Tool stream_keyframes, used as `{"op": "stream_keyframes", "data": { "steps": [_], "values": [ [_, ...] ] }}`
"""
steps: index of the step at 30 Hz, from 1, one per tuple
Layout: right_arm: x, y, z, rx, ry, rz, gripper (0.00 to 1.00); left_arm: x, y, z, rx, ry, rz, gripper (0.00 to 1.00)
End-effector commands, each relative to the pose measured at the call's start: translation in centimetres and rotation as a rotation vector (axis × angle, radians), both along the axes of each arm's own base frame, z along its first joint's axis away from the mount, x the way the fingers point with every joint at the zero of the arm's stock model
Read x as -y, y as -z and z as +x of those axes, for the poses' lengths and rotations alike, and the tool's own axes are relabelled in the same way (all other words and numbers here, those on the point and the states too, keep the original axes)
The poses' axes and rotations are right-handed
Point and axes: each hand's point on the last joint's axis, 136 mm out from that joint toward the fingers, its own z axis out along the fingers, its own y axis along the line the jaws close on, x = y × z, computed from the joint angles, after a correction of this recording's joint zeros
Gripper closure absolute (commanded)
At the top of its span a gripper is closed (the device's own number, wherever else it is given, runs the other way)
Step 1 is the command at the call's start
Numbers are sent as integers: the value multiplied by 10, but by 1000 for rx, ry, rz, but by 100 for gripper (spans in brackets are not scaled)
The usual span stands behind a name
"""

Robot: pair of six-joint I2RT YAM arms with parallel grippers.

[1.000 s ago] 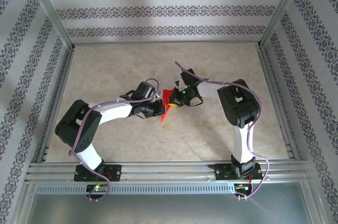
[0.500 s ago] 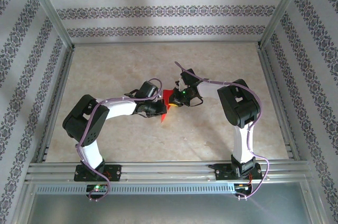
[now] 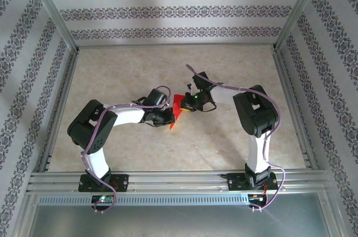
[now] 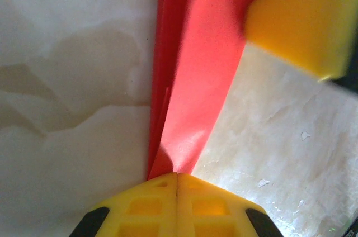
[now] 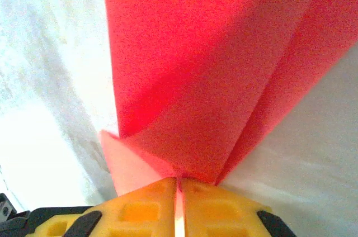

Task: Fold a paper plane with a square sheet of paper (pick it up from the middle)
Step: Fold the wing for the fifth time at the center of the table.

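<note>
Wallpapered walls [image 3: 179, 10] and a metal frame [image 3: 168, 178] close in a marbled beige table [image 3: 235, 64], and both arms reach to its middle, where the red paper [image 3: 177, 104] lies on the surface between them. The left gripper [image 4: 177, 176] is pressed together on the paper's narrow lower end, with the folded layers stretching away from its yellow tips. The right gripper [image 5: 179, 180] meets the paper from the opposite side, its fingers almost together with a thin slit of light between them, and the creased flaps fan out from their tips. In the left wrist view one blurred yellow finger [image 4: 296, 24] of the right gripper overlaps the paper's far edge. Purple cables [image 3: 224, 86] loop over both arms
</note>
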Motion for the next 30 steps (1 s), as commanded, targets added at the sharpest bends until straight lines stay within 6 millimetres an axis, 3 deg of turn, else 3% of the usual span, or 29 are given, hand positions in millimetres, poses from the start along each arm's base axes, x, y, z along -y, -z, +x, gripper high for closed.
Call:
{"op": "stream_keyframes", "data": {
  "steps": [1, 4, 11, 22, 30],
  "values": [
    [11, -49, 23, 171, -1, 35, 86, -19, 29, -20, -96, -17, 93, 100],
    [1, -59, 12, 208, -42, 66, 86, -18, 29, -20, -98, -7, 95, 100],
    [-23, -42, -23, 190, -110, 31, 94, -18, 28, -19, -95, -1, 96, 100],
    [-21, -2, -39, 87, -92, -61, 100, -19, 29, -20, -91, -2, 100, 100],
    [-34, 5, -47, 52, -133, -22, 100, -19, 31, -22, -92, 0, 104, 100]
  ]
}}
